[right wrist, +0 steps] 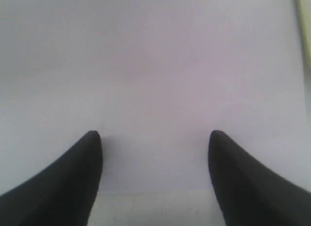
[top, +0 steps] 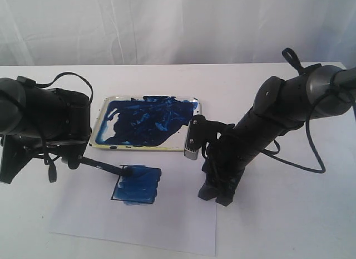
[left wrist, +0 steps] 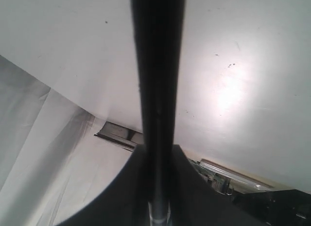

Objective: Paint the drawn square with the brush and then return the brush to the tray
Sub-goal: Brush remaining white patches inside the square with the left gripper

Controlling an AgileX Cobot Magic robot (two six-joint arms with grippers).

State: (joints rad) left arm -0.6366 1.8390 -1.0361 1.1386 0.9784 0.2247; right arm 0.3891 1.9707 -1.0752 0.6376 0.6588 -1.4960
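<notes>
The drawn square (top: 137,185) sits on a white paper sheet (top: 172,225), and streaky blue paint covers most of its inside. The brush (top: 105,166) slants down from my left gripper (top: 76,159) with its tip resting on the square's far-left corner. In the left wrist view the black brush shaft (left wrist: 158,85) runs straight out from between the shut jaws of the left gripper (left wrist: 158,187). The tray (top: 196,106), smeared with dark blue paint, lies just behind the square. My right gripper (top: 214,195) points down at the paper's right edge. In its wrist view the right gripper (right wrist: 154,138) is open and holds nothing.
A white curtain hangs behind the white table (top: 289,214). The right arm's wrist camera block (top: 192,142) hangs close to the tray's right end. A yellowish strip of the tray's rim (right wrist: 305,31) shows at the edge of the right wrist view.
</notes>
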